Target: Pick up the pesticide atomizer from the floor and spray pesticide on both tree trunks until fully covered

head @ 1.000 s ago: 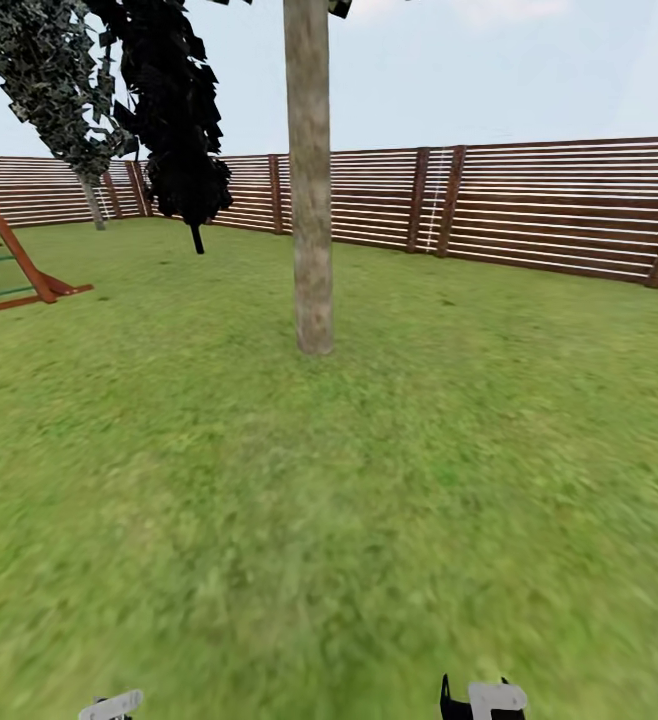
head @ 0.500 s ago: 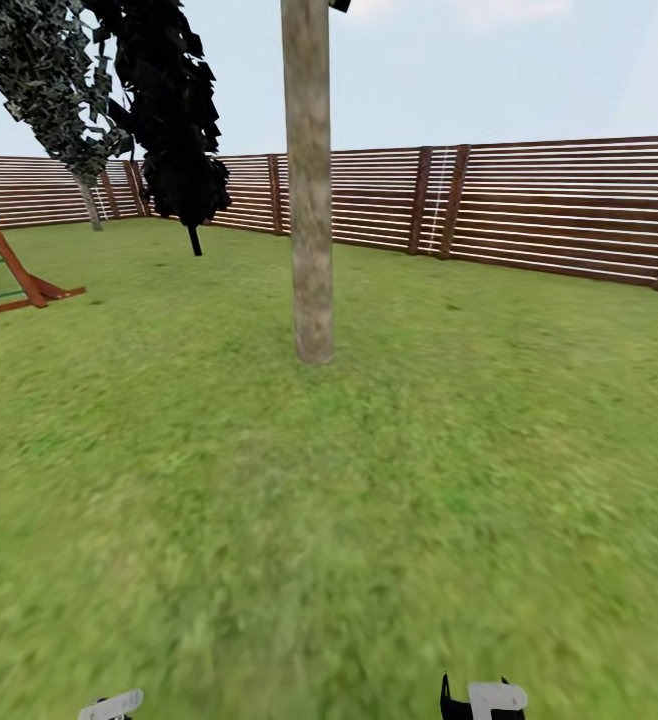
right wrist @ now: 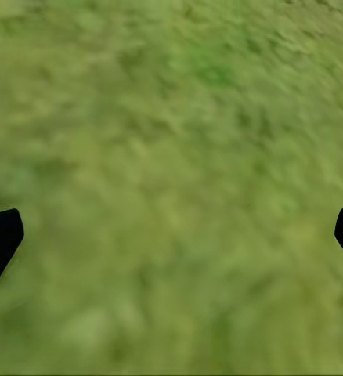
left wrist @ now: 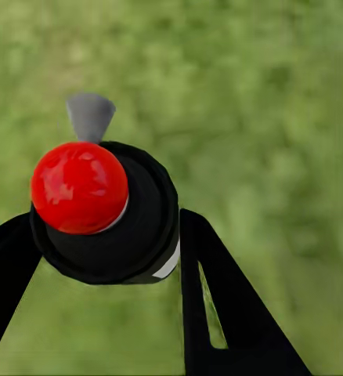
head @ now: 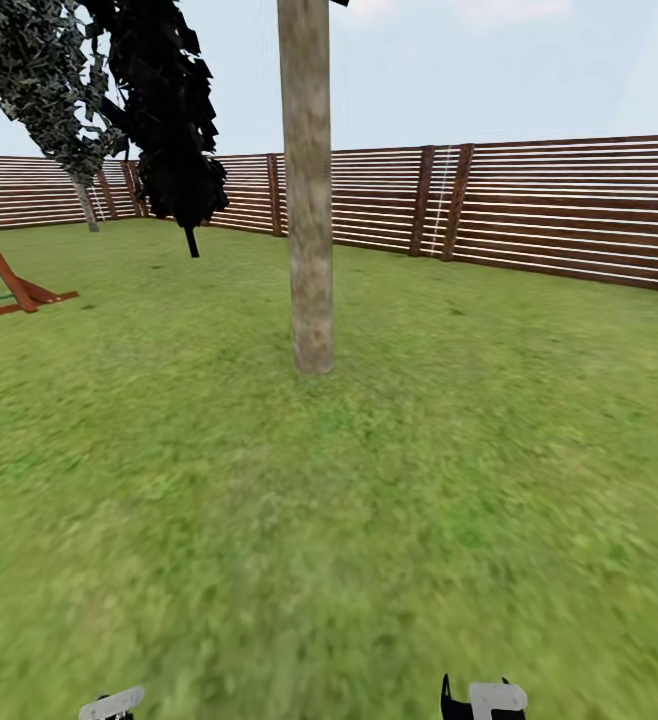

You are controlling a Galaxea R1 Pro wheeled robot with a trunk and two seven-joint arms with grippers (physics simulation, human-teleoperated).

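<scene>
Green lawn spreads to a slatted fence under a pale sky. An upright trunk stands ahead on the grass, a leaning tree and a black conifer behind it to the left, by a red wooden frame. The left gripper is clamped on the atomizer, black-bodied with a red cap and grey nozzle, held over grass. The right gripper hangs spread wide above the lawn, holding nothing.
</scene>
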